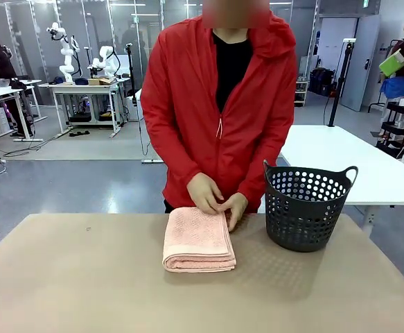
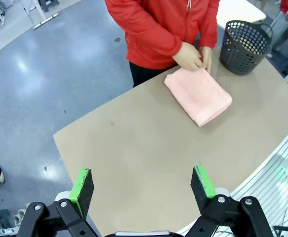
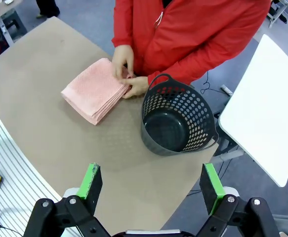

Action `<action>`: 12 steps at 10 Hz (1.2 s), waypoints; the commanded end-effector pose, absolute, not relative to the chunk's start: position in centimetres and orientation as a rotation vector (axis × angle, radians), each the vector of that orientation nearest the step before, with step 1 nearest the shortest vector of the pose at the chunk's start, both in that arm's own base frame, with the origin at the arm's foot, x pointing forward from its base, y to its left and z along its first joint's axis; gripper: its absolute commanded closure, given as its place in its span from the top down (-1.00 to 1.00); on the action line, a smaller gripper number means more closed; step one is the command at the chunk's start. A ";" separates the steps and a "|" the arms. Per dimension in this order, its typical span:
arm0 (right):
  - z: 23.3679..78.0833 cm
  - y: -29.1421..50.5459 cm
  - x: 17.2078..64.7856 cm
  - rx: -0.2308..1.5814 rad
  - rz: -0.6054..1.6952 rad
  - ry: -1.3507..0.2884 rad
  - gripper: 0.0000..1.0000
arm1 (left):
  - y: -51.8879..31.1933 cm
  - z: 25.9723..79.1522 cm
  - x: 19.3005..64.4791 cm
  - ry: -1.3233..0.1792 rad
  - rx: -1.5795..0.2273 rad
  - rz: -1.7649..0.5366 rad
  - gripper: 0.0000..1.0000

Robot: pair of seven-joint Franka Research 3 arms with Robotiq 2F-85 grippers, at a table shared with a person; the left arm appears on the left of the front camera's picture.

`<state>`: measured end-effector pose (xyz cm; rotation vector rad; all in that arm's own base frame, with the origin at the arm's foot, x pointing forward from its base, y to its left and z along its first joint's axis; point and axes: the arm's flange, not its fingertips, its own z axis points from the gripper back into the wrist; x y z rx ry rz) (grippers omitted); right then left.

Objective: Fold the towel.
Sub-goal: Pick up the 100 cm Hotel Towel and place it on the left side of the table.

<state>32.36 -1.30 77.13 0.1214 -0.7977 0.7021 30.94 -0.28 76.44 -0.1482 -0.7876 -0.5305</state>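
Left gripper, right gripper: spread, empty. Towel is pinned by hands; folds could be sprung open if released.

The room was a large open lab hall. It had a polished grey floor and glass partition walls along the far side. White worktables stood far left and right. Cables trailed on the floor at far left, and a black pole stand rose at far right.
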 end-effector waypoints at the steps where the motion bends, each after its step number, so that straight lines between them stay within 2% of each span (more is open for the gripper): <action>1: 77.2 -1.3 32.4 0.121 0.683 -0.801 1.00 | -0.3 76.8 30.8 -0.778 -0.148 -0.532 1.00; 12: 77.2 -1.3 32.4 0.121 0.683 -0.801 1.00 | -0.3 76.8 30.8 -0.778 -0.148 -0.532 1.00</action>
